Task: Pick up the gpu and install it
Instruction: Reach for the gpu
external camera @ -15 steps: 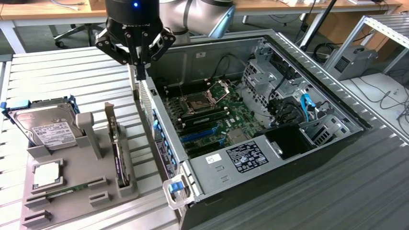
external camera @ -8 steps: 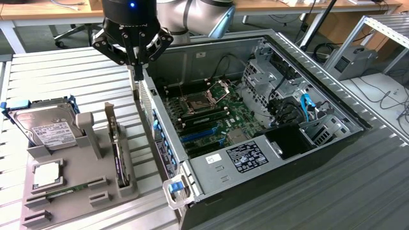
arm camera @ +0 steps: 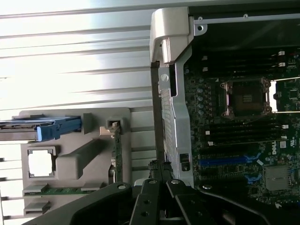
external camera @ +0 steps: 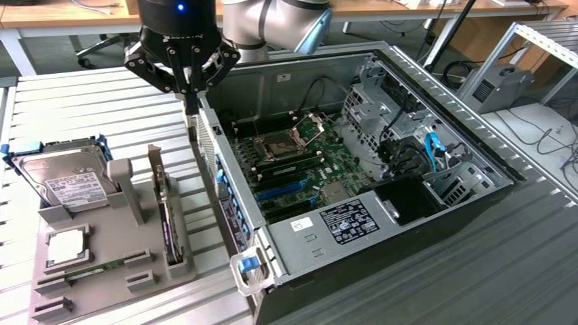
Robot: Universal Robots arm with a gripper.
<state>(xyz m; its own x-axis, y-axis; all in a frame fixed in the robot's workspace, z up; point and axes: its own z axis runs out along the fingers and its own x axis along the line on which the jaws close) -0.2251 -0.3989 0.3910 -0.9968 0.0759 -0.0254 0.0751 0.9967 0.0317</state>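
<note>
Right, starting with the exterior view: the gripper hangs over the rear wall of the open computer case, near that wall's far corner. Its black fingers are pressed together to a point and there is nothing between them. I can't tell whether the tips touch the wall's edge. The gpu is well apart from the gripper. It stands on its long edge in a slot of the gray holder at the exterior view's left of the case, with its silver bracket at the end nearer the gripper. On the same holder I see the hard drive with its white label, propped at a tilt, a square processor in its recess, and a slim green memory stick lying in a groove. Inside the case the motherboard lies exposed.

In the wrist view, the gripper shows its linkages, and the closed fingertips meet just beside the case's rear wall. The gpu appears edge-on as a thin green strip, upright in the gray holder and apart from the fingertips. Beside it I see the blue-railed hard drive, the processor and the memory stick. On the other side of the wall sits the motherboard, with its open processor socket.
</note>
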